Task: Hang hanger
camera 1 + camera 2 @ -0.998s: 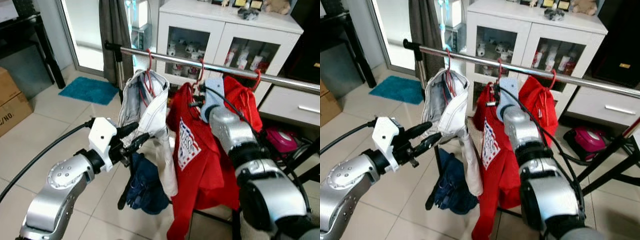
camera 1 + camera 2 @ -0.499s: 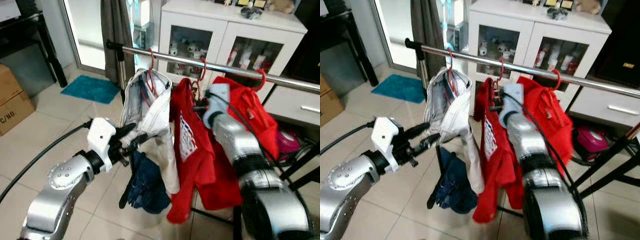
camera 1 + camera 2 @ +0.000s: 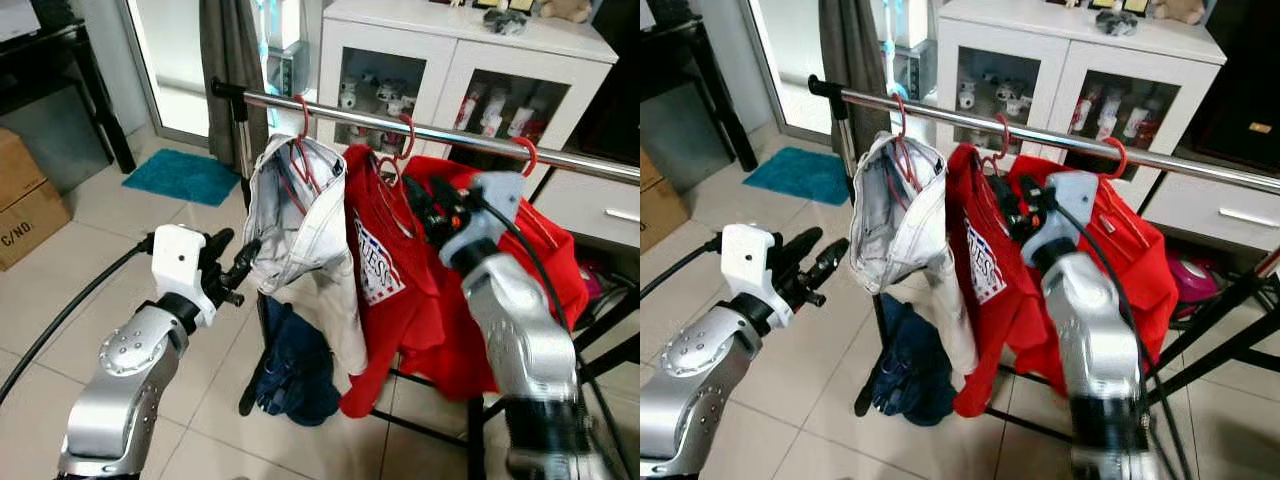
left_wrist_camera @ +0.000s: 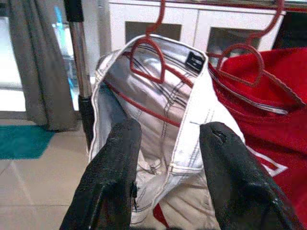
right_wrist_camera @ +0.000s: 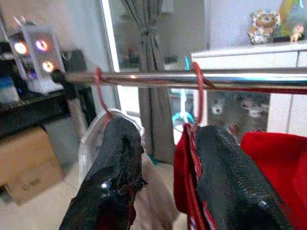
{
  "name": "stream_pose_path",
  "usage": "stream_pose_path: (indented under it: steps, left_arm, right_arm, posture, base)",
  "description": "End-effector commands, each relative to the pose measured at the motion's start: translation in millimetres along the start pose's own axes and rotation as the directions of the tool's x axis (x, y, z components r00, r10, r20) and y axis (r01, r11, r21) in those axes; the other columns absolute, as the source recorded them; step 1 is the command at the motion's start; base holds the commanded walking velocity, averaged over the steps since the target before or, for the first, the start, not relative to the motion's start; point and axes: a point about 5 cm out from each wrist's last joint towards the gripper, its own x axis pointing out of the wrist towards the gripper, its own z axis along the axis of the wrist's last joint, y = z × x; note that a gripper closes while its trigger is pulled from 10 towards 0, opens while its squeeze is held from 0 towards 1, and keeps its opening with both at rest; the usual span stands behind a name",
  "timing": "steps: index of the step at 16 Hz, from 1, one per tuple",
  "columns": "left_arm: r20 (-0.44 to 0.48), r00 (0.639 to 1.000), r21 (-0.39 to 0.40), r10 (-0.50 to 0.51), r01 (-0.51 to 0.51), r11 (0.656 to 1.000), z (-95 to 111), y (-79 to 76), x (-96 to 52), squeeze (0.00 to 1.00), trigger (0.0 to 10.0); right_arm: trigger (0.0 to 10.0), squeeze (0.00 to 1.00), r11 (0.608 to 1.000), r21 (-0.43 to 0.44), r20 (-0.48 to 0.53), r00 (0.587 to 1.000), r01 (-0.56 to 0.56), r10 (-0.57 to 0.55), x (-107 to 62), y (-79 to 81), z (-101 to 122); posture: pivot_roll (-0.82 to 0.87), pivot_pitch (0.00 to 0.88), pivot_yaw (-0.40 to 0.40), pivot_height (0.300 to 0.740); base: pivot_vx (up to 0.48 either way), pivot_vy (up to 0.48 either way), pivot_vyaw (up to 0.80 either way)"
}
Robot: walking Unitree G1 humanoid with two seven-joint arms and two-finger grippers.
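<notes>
A steel rail (image 3: 560, 157) runs across the upper part of the head view, from about ten o'clock down toward three o'clock, and three red hangers are hooked over it. The hanger (image 3: 302, 120) nearest the rail's left end carries white trousers (image 3: 300, 225), the middle hanger (image 3: 404, 138) carries a red T-shirt (image 3: 385, 275) with a white print on the chest, and a third hanger (image 3: 526, 156) toward two o'clock holds another red garment (image 3: 545, 260). A dark blue garment (image 3: 292, 372) hangs low under the white trousers, near six o'clock. The right gripper (image 3: 432, 203) is raised just right of centre, close in front of the red T-shirt and just below the middle hanger's hook; its two black fingers (image 5: 115, 172) are spread apart with nothing between them, and the wrist view looks between them at the rail and the two hooks. The left gripper (image 3: 232, 262) sits at about nine o'clock, just left of the white trousers' edge and apart from it; its fingers (image 4: 112, 177) are also spread and empty, pointing at the open waist of the white trousers. Behind the rail stands a white cabinet (image 3: 440, 60) with glass doors, a grey curtain (image 3: 228, 75) hangs at eleven o'clock, a teal mat (image 3: 182, 177) lies on the tiled floor (image 3: 60, 290), and a cardboard box (image 3: 25, 205) sits at the left edge.
</notes>
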Motion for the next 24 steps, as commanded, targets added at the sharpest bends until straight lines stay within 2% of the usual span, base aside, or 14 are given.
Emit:
stream_pose_path:
  steps: [1,3,8,10,11,12,14,24]
  left_arm:
    - [0.009,1.000,0.010,0.015,-0.015,1.000,1.3,-0.5,1.8,0.00,10.0]
    - [0.020,1.000,0.014,0.019,-0.019,1.000,2.8,-3.5,2.0,0.00,10.0]
    - [0.019,1.000,0.023,0.017,-0.017,1.000,1.2,-8.3,1.7,0.00,10.0]
    - [0.015,0.999,-0.003,0.046,-0.046,0.999,-0.6,-5.9,-1.8,0.00,10.0]
    - [0.010,0.999,0.008,0.046,-0.046,0.999,-1.5,-5.9,-2.7,0.00,10.0]
    - [0.011,0.999,0.035,0.044,-0.044,0.998,-2.0,-6.4,-3.7,0.00,10.0]
    - [0.013,0.998,0.019,0.064,-0.064,0.998,-3.8,-5.6,-5.0,0.00,10.0]
    - [0.013,0.998,0.019,0.064,-0.064,0.998,-3.8,-5.6,-5.0,0.00,10.0]
  right_arm:
    - [10.0,1.00,1.000,0.004,0.027,1.000,-0.005,0.005,-4.0,4.3,4.0]
    - [10.0,1.00,1.000,-0.010,0.001,1.000,0.009,-0.009,-9.7,11.2,-2.6]
    - [10.0,1.00,0.999,-0.027,-0.029,0.999,0.040,-0.041,-10.5,13.7,-10.1]
    - [10.0,0.99,0.996,-0.085,-0.141,0.989,0.030,-0.042,-14.4,18.2,-27.1]
    - [10.0,0.07,0.996,-0.092,-0.140,0.990,0.010,-0.023,-19.5,20.0,-30.6]
    - [10.0,0.00,0.997,-0.078,-0.140,0.990,0.004,-0.015,-24.0,21.2,-33.6]
    - [10.0,0.00,0.997,-0.076,-0.185,0.983,-0.020,0.005,-28.3,25.6,-42.4]
    - [10.0,0.00,0.997,-0.076,-0.185,0.983,-0.020,0.005,-28.3,25.6,-42.4]
  posture:
    - [-0.04,0.000,-0.032,0.727]
    - [-0.04,0.000,-0.030,0.727]
    - [-0.03,0.000,-0.033,0.727]
    - [-0.03,0.000,-0.031,0.727]
    - [-0.03,0.000,-0.031,0.727]
    - [-0.03,0.000,-0.032,0.727]
    - [-0.03,0.000,-0.032,0.727]
    - [-0.03,0.000,-0.032,0.727]
  base:
    - [0.000,0.000,0.00]
    - [0.000,0.000,0.00]
    - [0.000,-0.200,0.00]
    - [0.000,0.000,0.00]
    - [0.000,0.000,0.00]
    - [0.000,0.000,0.00]
    - [0.000,0.000,0.00]
    - [0.000,0.000,0.00]
